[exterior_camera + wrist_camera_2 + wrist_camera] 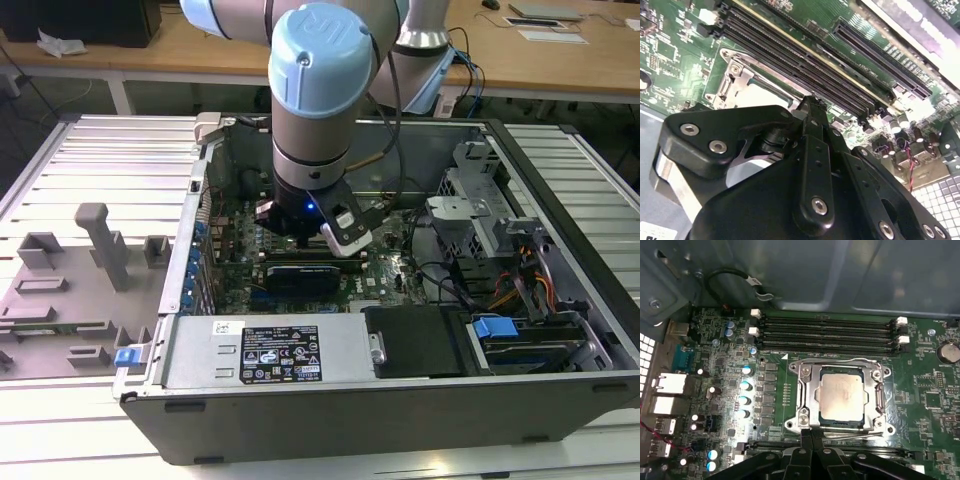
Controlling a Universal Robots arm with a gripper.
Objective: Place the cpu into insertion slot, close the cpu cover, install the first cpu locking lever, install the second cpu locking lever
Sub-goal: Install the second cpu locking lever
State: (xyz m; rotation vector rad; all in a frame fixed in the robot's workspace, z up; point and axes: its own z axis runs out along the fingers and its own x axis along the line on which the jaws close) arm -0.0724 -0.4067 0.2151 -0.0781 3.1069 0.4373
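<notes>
In the first wrist view the cpu (841,396), square with a silvery-tan top, lies in the insertion slot (796,368). The silvery cpu cover (808,390) lies flat around it, with the chip showing through its cut-out. One thin wire lever (856,436) runs along the socket edge nearest my gripper (811,439). Another lever (883,396) runs along the opposite side. My black fingers (805,445) are pressed together, with their tips right at that near edge. In the second wrist view the gripper (812,103) hangs over the socket's edge (735,80). In the exterior view the gripper (300,236) is low over the motherboard.
Long black memory slots (825,332) run along the socket's far side. Blue-topped capacitors (745,386) and rear ports (670,384) stand beside it. In the exterior view the open case (300,400) has a silver-grey power supply (415,342), a drive cage (480,215) and cables (450,280).
</notes>
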